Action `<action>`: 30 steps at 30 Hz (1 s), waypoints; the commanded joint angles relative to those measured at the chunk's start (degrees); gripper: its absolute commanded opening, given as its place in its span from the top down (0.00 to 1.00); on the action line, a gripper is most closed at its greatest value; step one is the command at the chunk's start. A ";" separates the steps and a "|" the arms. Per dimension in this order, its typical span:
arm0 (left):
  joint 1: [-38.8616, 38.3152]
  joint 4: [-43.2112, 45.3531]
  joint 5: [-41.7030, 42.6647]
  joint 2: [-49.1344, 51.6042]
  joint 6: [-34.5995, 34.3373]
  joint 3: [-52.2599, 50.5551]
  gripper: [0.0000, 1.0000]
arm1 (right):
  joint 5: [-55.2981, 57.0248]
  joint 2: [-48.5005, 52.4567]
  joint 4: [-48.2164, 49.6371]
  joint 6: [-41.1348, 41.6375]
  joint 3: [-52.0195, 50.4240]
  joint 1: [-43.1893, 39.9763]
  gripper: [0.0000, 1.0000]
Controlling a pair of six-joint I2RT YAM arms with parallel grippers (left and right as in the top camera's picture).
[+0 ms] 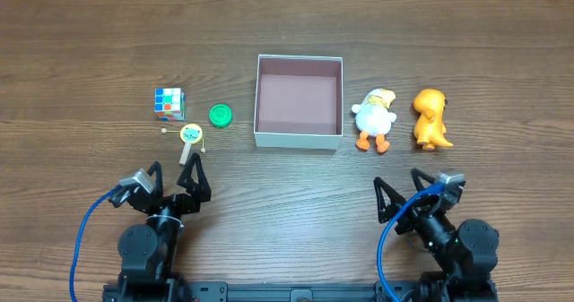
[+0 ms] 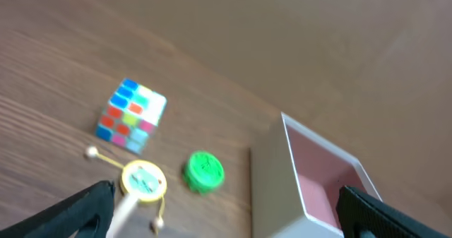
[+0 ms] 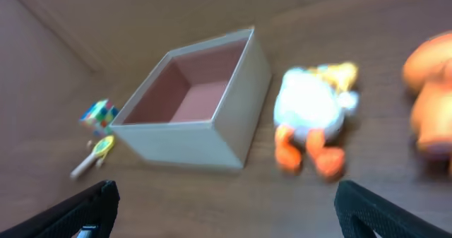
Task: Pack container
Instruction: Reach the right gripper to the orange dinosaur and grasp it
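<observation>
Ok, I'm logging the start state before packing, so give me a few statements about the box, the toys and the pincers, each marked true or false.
1. The container has nothing inside it. True.
2. The green disc lies in the container. False: it lies outside, between the colour cube and the container.
3. The left pincer and the right pincer are both open and hold nothing. True.
4. The orange dinosaur sits between the white duck and the container. False: the duck is next to the container, and the dinosaur is beyond the duck.
5. The colour cube is on the left arm's side. True.
</observation>
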 commanded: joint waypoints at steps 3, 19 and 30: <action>0.42 -7.74 4.79 7.21 2.64 11.58 0.00 | 3.89 13.92 -5.53 -0.44 16.33 -0.33 0.00; 4.72 -38.62 1.53 71.54 19.26 71.93 0.00 | 22.45 69.96 -35.78 -10.97 70.20 -0.39 0.00; 12.31 -41.05 1.31 78.36 19.43 73.92 0.00 | 24.15 95.10 -27.52 -8.83 70.20 -9.33 0.00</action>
